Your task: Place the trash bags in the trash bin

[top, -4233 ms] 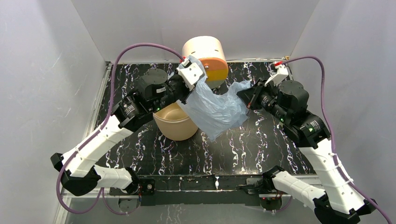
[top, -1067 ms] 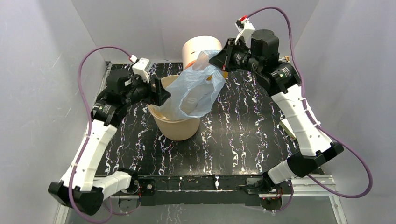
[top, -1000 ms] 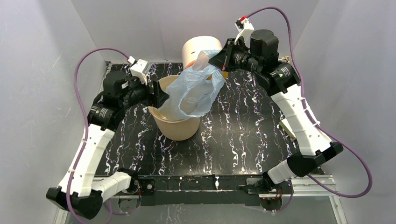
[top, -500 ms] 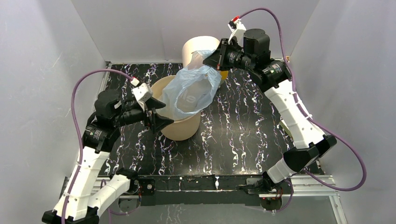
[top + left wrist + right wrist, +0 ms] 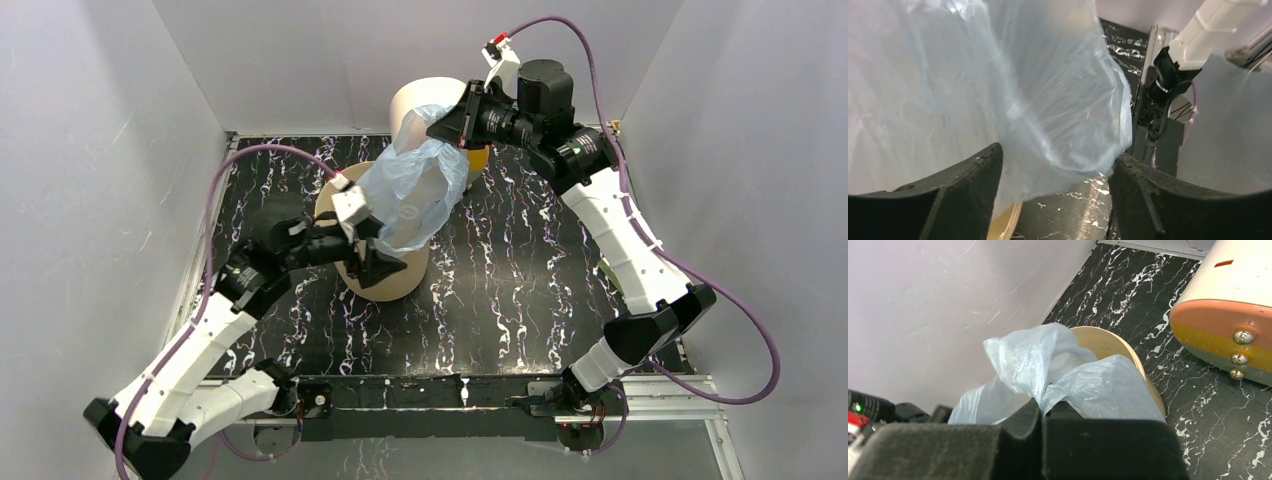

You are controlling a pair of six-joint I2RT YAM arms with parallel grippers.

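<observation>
Feeding trash bag point(image 5: 415, 185) into trash bin point(image 5: 405, 284): right fingers point(image 5: 1020, 426) are pinching its top, body draping over the rim. Left fingers point(image 5: 968, 176) are hovering spread, empty, at its lower end. Next, likely: tucking it inside.

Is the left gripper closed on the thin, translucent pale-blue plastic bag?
No, the left gripper stands wide open in its wrist view, the bag hanging between its fingers.

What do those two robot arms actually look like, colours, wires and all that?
The left arm and right arm share smooth white shell segments joined by chunky black cylindrical joints. A purple cable loops along each. The left gripper and right gripper have broad matte-black fingers, with a small white block mounted behind. A tiny green light glows on the right arm.
</observation>
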